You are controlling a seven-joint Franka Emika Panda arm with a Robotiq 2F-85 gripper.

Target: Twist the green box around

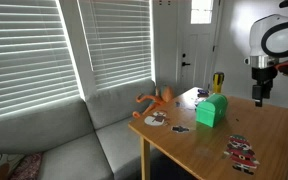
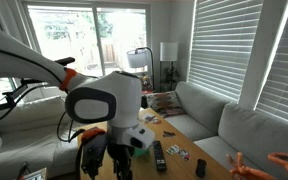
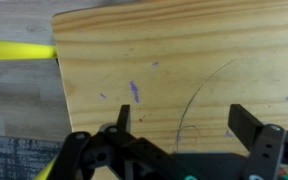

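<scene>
The green box (image 1: 211, 110) is a small bright green block with a rounded top. It stands on the wooden table (image 1: 254, 128), near the far edge, well apart from the orange octopus toy (image 1: 157, 100). My gripper (image 1: 261, 97) hangs above the table to the right of the box, well apart from it. In the wrist view the gripper (image 3: 182, 122) is open and empty, with bare wood (image 3: 174, 60) between the fingers. The box does not show in the wrist view. In an exterior view the gripper (image 2: 106, 165) is seen close up, and the box is hidden behind the arm.
Flat cards (image 1: 242, 151) lie near the table's front, with more cards (image 1: 155, 119) at the left corner. A yellow item (image 1: 217, 82) stands behind the box. A grey sofa (image 1: 74, 125) runs beside the table. A black remote (image 2: 159, 156) lies on the table.
</scene>
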